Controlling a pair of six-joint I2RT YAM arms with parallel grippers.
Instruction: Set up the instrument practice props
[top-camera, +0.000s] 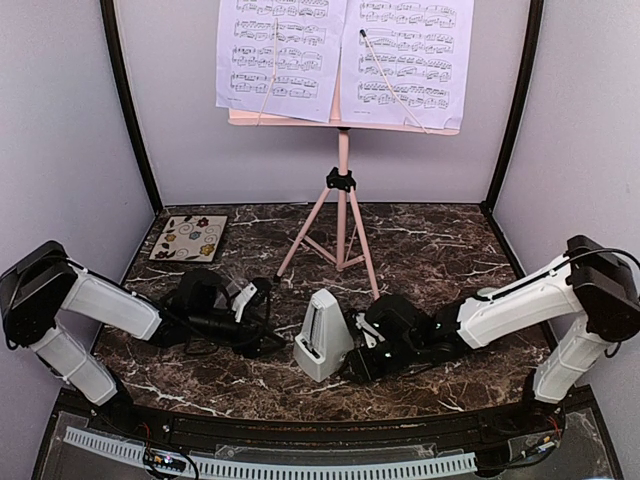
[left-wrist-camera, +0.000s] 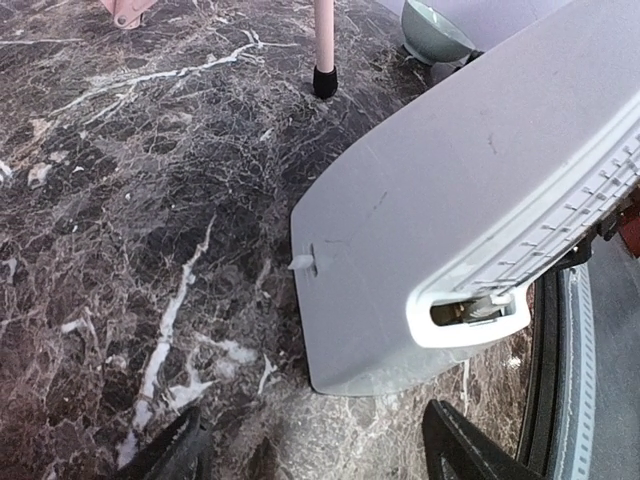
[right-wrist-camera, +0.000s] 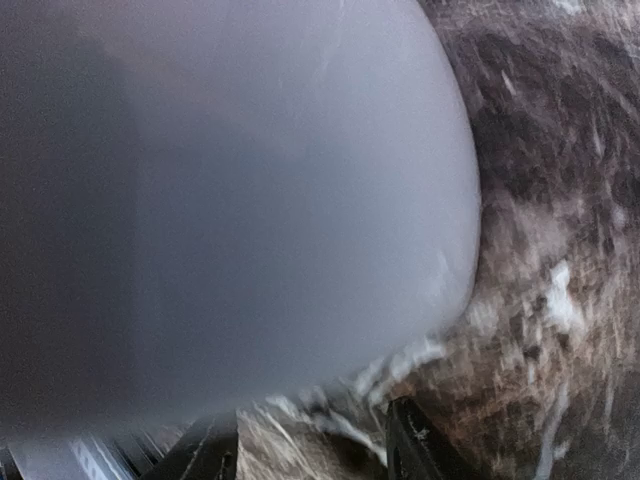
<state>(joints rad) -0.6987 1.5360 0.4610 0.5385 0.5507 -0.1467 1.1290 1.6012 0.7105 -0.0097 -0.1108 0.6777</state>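
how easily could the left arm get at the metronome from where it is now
Probably yes: the left gripper is open, close beside the metronome, with only bare table between. The right gripper crowds its other side.

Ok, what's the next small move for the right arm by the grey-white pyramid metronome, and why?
Probably draw the right gripper straight back. Its jaws look open and empty, the grey-white pyramid metronome stands upright on the dark marble table, and the pale sheet-music pages sit on the pink tripod music stand.

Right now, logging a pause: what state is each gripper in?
Left gripper: jaws open, holding nothing.
Right gripper: jaws open, nothing between them; the metronome sits just ahead.
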